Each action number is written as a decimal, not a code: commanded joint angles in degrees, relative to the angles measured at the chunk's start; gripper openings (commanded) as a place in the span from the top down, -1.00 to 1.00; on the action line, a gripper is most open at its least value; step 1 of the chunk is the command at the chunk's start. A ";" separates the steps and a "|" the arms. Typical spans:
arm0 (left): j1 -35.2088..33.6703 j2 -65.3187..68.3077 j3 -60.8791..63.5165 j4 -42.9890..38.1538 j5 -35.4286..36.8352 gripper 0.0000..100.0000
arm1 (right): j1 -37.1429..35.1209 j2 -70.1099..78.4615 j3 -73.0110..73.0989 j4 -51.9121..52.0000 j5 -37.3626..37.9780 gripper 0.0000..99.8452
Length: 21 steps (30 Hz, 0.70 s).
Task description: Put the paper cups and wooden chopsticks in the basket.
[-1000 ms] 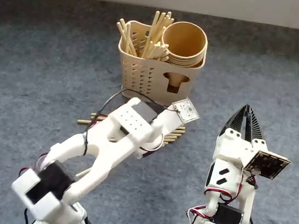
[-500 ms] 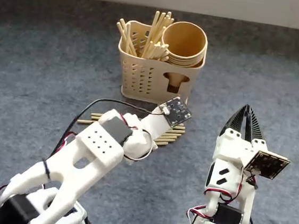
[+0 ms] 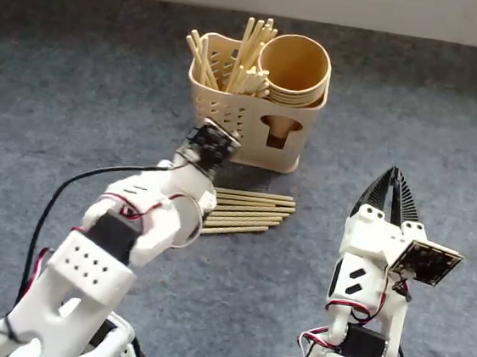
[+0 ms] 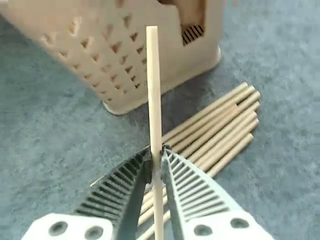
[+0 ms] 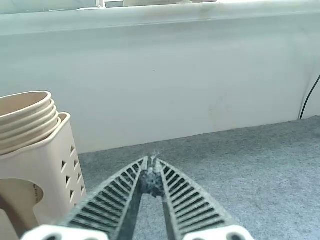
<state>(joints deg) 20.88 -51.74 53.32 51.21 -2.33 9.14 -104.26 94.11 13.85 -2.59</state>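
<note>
basket (image 3: 249,120): beige, perforated, upright.
cups (image 3: 295,65): tan, nested, standing in the basket.
standing sticks (image 3: 248,47): leaning beside the cups.
loose sticks (image 3: 248,212): flat row (ends roughly aligned) just before the basket.
single stick (image 4: 154,100): pinched by left gripper (image 4: 156,150).

The basket (image 3: 244,124) is beige, patterned with rows of small triangular holes. The cups (image 3: 295,65) are tan, the chopsticks (image 3: 247,214) pale wood. The carpet (image 3: 78,85) is flecked blue-grey. The left gripper (image 4: 156,150) and right gripper (image 5: 151,161) are black and ribbed.
</note>
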 commanded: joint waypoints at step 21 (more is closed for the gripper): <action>-9.01 -11.56 -13.76 -28.92 5.27 0.99 | -3.30 -0.66 -0.57 -0.13 0.70 0.96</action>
<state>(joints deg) 12.00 -62.11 44.97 28.09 2.77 6.24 -104.26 94.11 13.85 -2.59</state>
